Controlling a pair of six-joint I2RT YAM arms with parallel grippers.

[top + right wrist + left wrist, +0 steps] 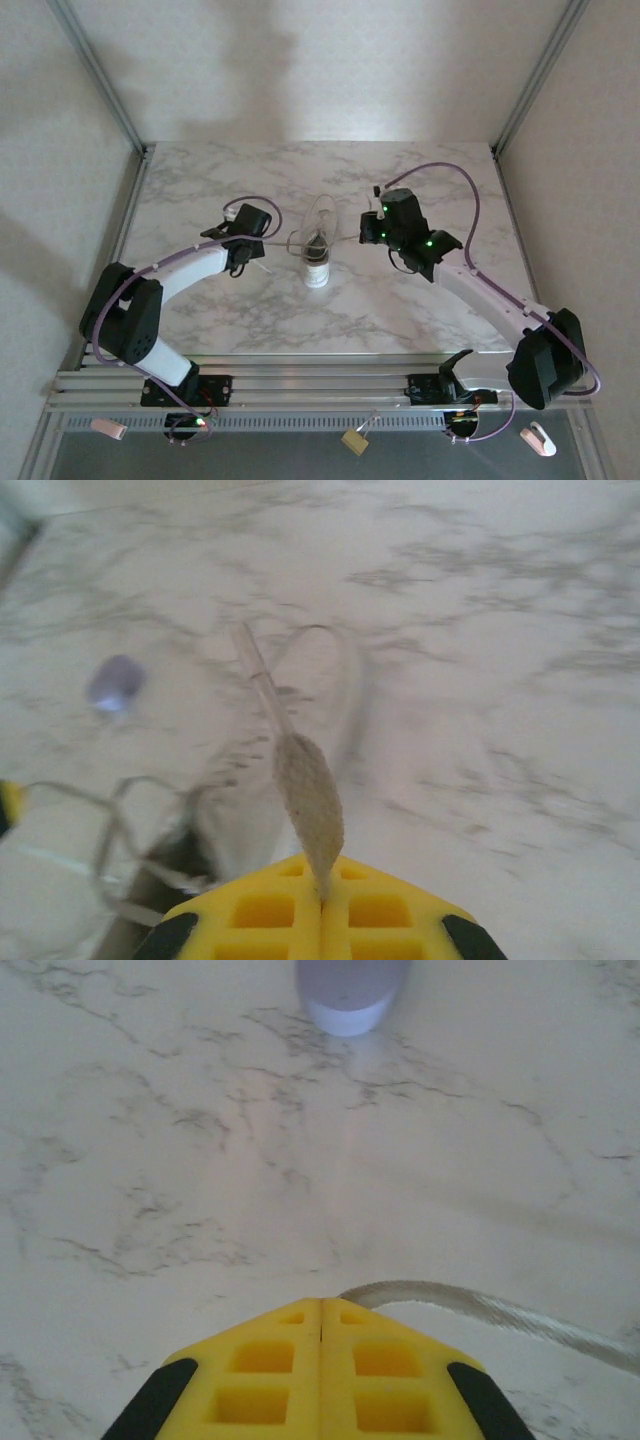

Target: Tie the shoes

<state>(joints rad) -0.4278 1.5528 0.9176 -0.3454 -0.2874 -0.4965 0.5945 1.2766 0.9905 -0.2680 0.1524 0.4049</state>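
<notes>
Pinching the left lace (pixel 480 1312) between closed yellow fingers (pixel 250 1380), the left gripper (pixel 321 1305) sits at 9 o'clock of the white sneaker (pixel 317 262) in the top view. A small purple object (pixel 350 995) lies at 12 o'clock in its wrist view. The sneaker rests midway across the marble table (pixel 200 180), with its toe at 12 o'clock. At 3 o'clock, the right gripper (pixel 321 865) is clamped on the right lace (pixel 308 790); its wrist view is blurred.

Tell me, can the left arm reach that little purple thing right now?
Probably yes: only bare marble table lies between the left gripper and the purple object. But it is shut on a white lace, which would drag along.
</notes>
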